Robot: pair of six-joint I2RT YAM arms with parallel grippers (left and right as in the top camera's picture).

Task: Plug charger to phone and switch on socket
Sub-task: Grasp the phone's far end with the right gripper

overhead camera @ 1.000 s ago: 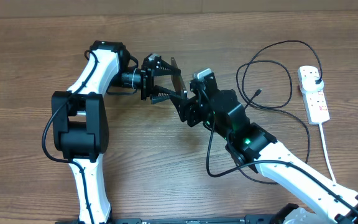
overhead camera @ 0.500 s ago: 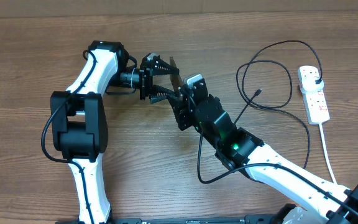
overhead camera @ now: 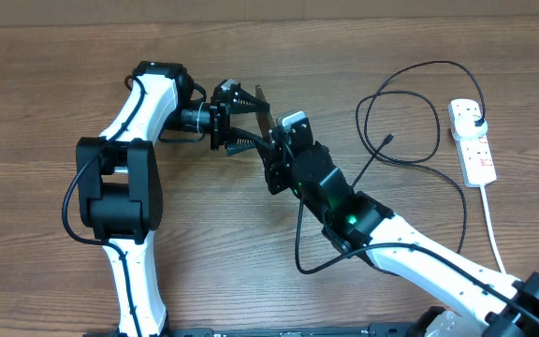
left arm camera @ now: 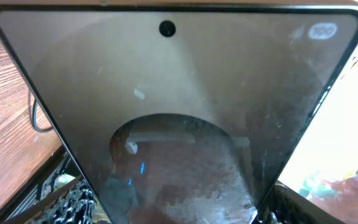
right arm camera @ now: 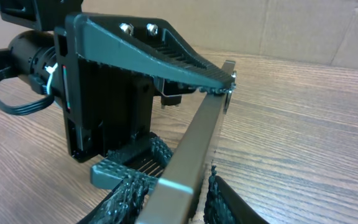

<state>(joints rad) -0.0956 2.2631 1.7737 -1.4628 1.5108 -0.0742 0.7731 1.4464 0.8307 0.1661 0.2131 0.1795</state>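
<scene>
- Shows the phone (overhead camera: 261,105) lifted clear of the wooden surface (overhead camera: 54,84), turned on edge near the middle, between the two arms.
- Catches the left gripper (overhead camera: 258,122) clamping the phone across its width, with fingers (right arm camera: 166,56) set wide apart and pressed onto opposite edges.
- Fills the left wrist view with the phone's dusty dark screen (left arm camera: 166,124), punch-hole camera (left arm camera: 166,28) near the top edge.
- Places the right gripper (overhead camera: 271,148) nose to nose with the left one, its ribbed fingers (right arm camera: 124,198) still part open around both faces of the phone's near end, not yet pinching it.
- Leaves the charger (overhead camera: 427,64) lying in loose black loops on the surface well to the right of the arms, with the small connector tip (overhead camera: 387,139) free on the wood, apart from the phone.
- Puts the socket (overhead camera: 473,142), a white power strip with red switches, at the far right, with a black plug (overhead camera: 476,116) seated in its far end and a white cord (overhead camera: 495,229) trailing toward the near edge.
</scene>
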